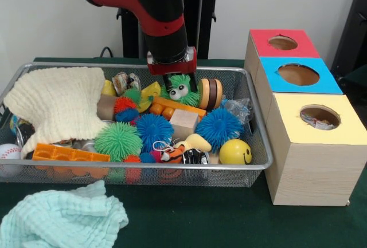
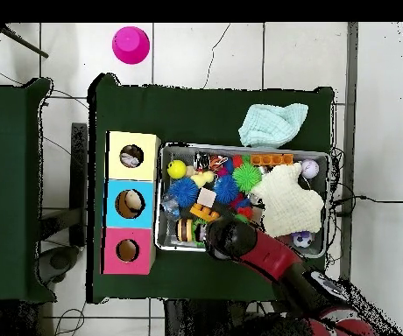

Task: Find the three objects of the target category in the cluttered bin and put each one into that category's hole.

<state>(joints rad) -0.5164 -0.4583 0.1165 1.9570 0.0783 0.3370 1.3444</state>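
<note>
My gripper (image 1: 181,86) hangs over the back middle of the wire bin (image 1: 143,167). Its black fingers (image 1: 167,82) are open around a green fuzzy toy with googly eyes (image 1: 183,92), which sits in the clutter. To the right stand three wooden boxes, each with a hole: red top (image 1: 282,42), blue top (image 1: 298,74) and yellow top (image 1: 319,116). The yellow hole has something inside. In the overhead view the arm (image 2: 231,241) covers the gripper and the toy, and the boxes (image 2: 130,203) lie left of the bin (image 2: 240,146).
The bin also holds a cream knitted cloth (image 1: 60,105), a green spiky ball (image 1: 117,141), blue spiky balls (image 1: 218,126), a yellow smiley ball (image 1: 235,152), a toy burger (image 1: 210,93), a wooden block (image 1: 183,123) and an orange brick (image 1: 69,154). A pale teal cloth (image 1: 57,219) lies in front.
</note>
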